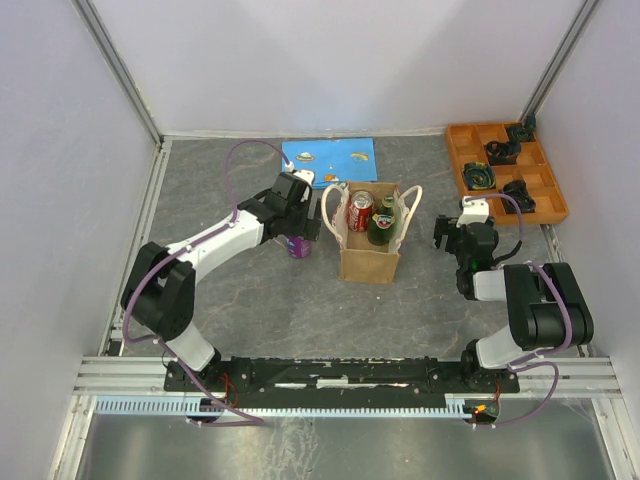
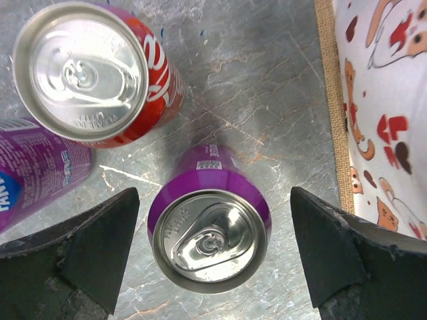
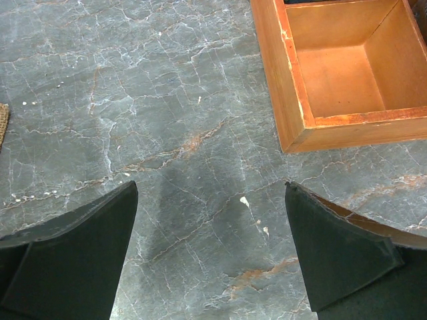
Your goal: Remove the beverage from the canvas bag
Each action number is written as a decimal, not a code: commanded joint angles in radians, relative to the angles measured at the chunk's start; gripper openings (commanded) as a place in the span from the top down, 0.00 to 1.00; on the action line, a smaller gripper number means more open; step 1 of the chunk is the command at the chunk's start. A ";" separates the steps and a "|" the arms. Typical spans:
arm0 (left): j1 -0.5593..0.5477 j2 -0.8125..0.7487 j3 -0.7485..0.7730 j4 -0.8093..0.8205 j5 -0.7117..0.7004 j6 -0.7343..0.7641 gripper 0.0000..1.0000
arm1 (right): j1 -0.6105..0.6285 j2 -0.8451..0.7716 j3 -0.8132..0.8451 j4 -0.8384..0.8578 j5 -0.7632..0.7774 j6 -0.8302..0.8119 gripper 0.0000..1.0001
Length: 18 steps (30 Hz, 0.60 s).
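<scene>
**Canvas bag, part-unloaded; one purple can stood clear, left hand spread about it.**

Canvas bag [image 1: 368, 262] upright mid-table, mouth open, holding a red can [image 1: 360, 211] and a green bottle [image 1: 380, 224] side by side, so removal looks unfinished. Purple can [image 2: 210, 237] upright on the table near the bag's left side, between the fingers of the left gripper [image 2: 213, 193], which stand wide with a gap on each side: likely a set-down, not a grip. Beside it, a loose red can [image 2: 87, 70] upright and another purple can [image 2: 37, 170], also upright. Right gripper [image 3: 210, 190] spread and empty, low over bare table between bag and orange tray [image 1: 548, 190], probably waiting. Blue mat [image 1: 330, 160] behind. Surface: grey veined table [image 1: 250, 300]; pale walls [image 1: 60, 150] on three sides.
</scene>
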 commanded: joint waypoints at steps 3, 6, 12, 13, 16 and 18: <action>-0.008 -0.020 0.086 -0.011 -0.034 -0.048 0.01 | -0.003 -0.004 0.023 0.041 -0.008 -0.004 0.01; -0.009 -0.051 0.123 -0.034 -0.052 -0.042 0.01 | -0.002 -0.004 0.023 0.041 -0.008 -0.005 0.01; -0.010 -0.146 0.259 -0.072 -0.115 0.024 0.00 | -0.002 -0.004 0.024 0.041 -0.008 -0.005 0.01; -0.010 -0.164 0.281 -0.066 -0.112 0.036 0.00 | -0.003 -0.005 0.025 0.041 -0.008 -0.004 0.01; -0.017 -0.224 0.310 -0.008 -0.079 0.079 0.02 | -0.002 -0.004 0.024 0.042 -0.008 -0.006 0.01; -0.025 -0.259 0.306 0.048 -0.036 0.102 0.05 | -0.002 -0.003 0.025 0.041 -0.008 -0.005 0.01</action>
